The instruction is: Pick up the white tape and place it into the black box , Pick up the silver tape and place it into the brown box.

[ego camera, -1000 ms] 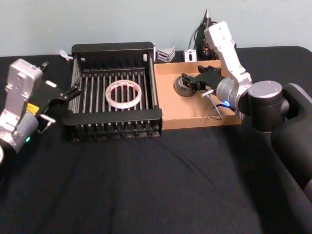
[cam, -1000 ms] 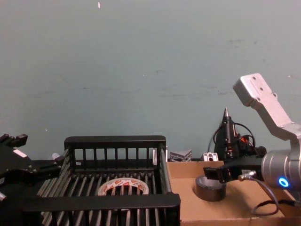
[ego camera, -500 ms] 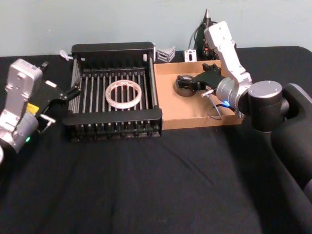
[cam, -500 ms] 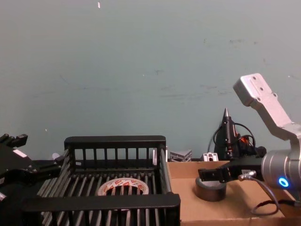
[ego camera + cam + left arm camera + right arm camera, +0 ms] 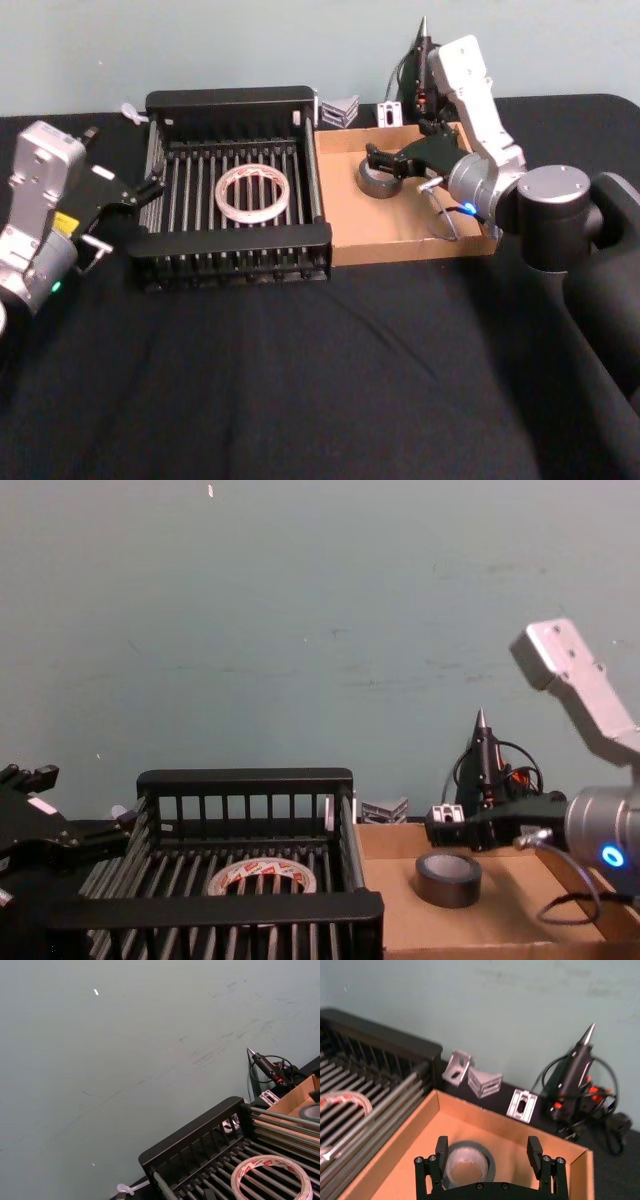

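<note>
Chest view: right claw (image 5: 440,832) open, clear above silver tape (image 5: 448,878)

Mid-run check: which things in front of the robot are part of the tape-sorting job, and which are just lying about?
Job:
- white tape, lying in the black box
- silver tape, in the brown box
- right gripper, open above the silver tape
- left gripper, beside the black box

Lying about:
- black pointed tool with cable
- metal brackets behind the boxes

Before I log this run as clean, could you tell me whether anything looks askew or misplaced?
Nothing stands out. The white tape lies flat in the black box, the silver tape lies flat in the brown box, and the right gripper hangs open above it.
</note>
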`<action>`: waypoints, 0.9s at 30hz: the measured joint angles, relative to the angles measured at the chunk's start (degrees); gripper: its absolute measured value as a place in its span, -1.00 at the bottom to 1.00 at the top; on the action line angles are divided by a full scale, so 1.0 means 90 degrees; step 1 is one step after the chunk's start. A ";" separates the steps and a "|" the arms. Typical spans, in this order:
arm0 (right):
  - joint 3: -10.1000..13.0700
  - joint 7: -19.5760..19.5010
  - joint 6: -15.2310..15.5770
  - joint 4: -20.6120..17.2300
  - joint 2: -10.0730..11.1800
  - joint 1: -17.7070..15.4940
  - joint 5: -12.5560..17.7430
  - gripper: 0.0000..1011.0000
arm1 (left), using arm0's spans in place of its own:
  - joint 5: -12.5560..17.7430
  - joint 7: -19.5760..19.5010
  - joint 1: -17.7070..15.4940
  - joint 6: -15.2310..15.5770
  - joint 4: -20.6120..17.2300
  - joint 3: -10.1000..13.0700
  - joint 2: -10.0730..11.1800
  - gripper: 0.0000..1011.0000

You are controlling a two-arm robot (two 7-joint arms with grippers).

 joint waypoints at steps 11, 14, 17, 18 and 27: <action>0.0453 -0.0005 -0.0858 -0.1261 0.0172 -0.0879 0.0065 0.98 | 0.0000 0.0000 0.0000 0.0000 0.0000 0.0000 0.0000 0.98; 0.0565 -0.0006 -0.1201 -0.1614 0.0252 -0.1224 0.0064 0.98 | 0.0000 0.0000 0.0000 0.0000 0.0000 0.0000 0.0000 0.98; 0.0662 0.0000 -0.1497 -0.1933 0.0329 -0.1580 0.0064 0.98 | 0.0000 0.0000 0.0000 0.0000 0.0000 0.0000 0.0000 0.98; 0.0686 0.0005 -0.1566 -0.2009 0.0348 -0.1666 0.0064 0.98 | 0.0000 0.0000 0.0000 0.0000 0.0000 0.0000 0.0000 0.98; 0.0865 0.0058 -0.2223 -0.2508 0.0500 -0.2495 0.0009 0.98 | 0.0000 0.0000 0.0000 0.0000 0.0000 0.0000 0.0000 0.98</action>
